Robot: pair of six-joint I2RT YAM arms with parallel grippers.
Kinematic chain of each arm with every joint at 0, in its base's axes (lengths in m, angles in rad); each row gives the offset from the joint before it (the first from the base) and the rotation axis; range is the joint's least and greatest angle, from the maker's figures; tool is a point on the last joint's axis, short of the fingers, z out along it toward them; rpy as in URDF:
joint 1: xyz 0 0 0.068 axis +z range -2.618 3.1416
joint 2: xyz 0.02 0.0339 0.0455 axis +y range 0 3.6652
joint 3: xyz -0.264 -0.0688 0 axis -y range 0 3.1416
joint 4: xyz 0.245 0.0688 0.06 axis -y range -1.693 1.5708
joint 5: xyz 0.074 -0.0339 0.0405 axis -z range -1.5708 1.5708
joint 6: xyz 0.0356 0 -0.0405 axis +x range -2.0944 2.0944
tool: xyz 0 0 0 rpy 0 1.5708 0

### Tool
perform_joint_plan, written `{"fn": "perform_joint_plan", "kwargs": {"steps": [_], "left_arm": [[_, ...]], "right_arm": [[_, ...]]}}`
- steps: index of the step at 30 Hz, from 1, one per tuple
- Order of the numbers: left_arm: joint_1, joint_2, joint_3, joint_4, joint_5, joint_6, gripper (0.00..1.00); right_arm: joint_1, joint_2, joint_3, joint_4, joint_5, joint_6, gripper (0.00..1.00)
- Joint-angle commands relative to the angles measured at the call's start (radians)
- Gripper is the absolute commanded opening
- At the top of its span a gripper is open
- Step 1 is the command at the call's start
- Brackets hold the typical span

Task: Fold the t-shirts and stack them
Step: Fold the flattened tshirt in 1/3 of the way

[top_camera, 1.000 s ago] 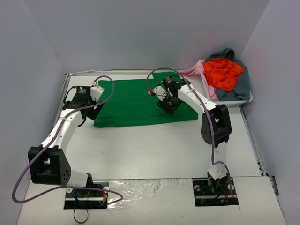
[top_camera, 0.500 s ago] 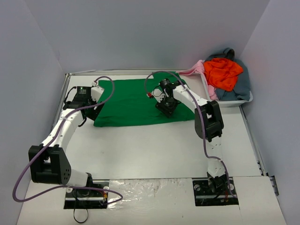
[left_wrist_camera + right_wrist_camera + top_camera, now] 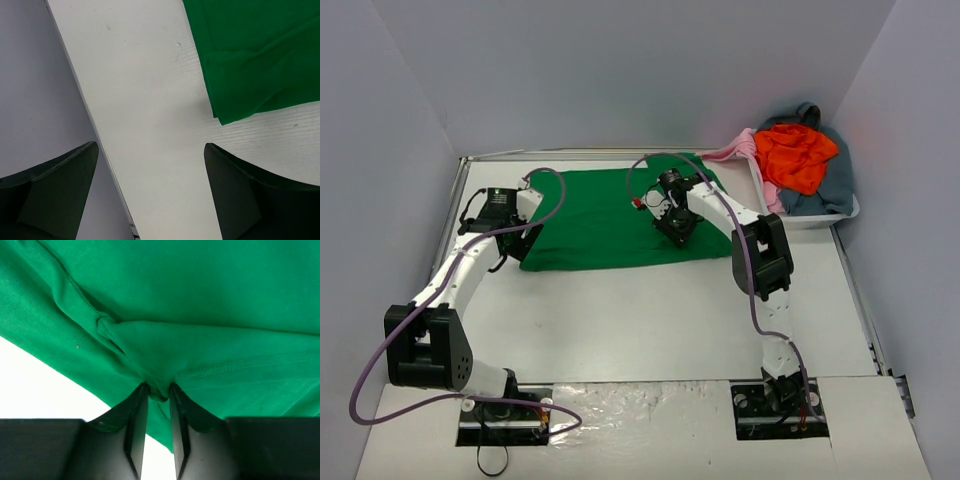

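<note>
since its jaws pinch a raised fold, the right gripper (image 3: 156,390) can pull the bright green soft cloth t-shirt (image 3: 210,285), spread flat on the white table (image 3: 620,310); the left gripper (image 3: 150,147) hangs wide apart beside its corner, likely ready to grab.

This looks like a robotics lab's test cell: plain pale walls (image 3: 620,70) box in a white table (image 3: 620,320), with a cabled left arm (image 3: 458,268) and right arm (image 3: 760,255) bolted at its near edge.
</note>
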Motion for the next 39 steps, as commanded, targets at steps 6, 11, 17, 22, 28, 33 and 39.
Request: {"fn": "perform_joint_plan", "kwargs": {"steps": [6,11,17,22,28,33,39], "left_arm": [[0.001,-0.029,-0.002,0.005,-0.016,-0.009,0.86],[0.001,-0.041,-0.004,0.000,-0.013,-0.007,0.86],[-0.001,-0.054,-0.010,0.002,-0.013,-0.007,0.86],[0.001,-0.055,-0.018,0.000,-0.008,-0.007,0.86],[-0.001,-0.049,-0.029,0.003,-0.011,-0.006,0.86],[0.001,-0.044,-0.038,0.003,-0.014,-0.003,0.87],[-0.001,-0.038,-0.048,0.006,-0.019,-0.001,0.87]], "right_arm": [[-0.003,-0.011,0.015,-0.017,0.038,0.009,0.01],[-0.003,-0.038,0.026,-0.017,0.052,0.011,0.00],[-0.002,-0.068,0.062,-0.017,0.083,0.011,0.00],[0.000,-0.048,0.105,-0.019,0.086,0.020,0.00],[0.014,-0.006,0.151,-0.020,0.093,0.019,0.00],[0.032,0.027,0.196,-0.019,0.102,0.008,0.00],[0.052,0.076,0.247,-0.019,0.121,-0.010,0.00]]}}
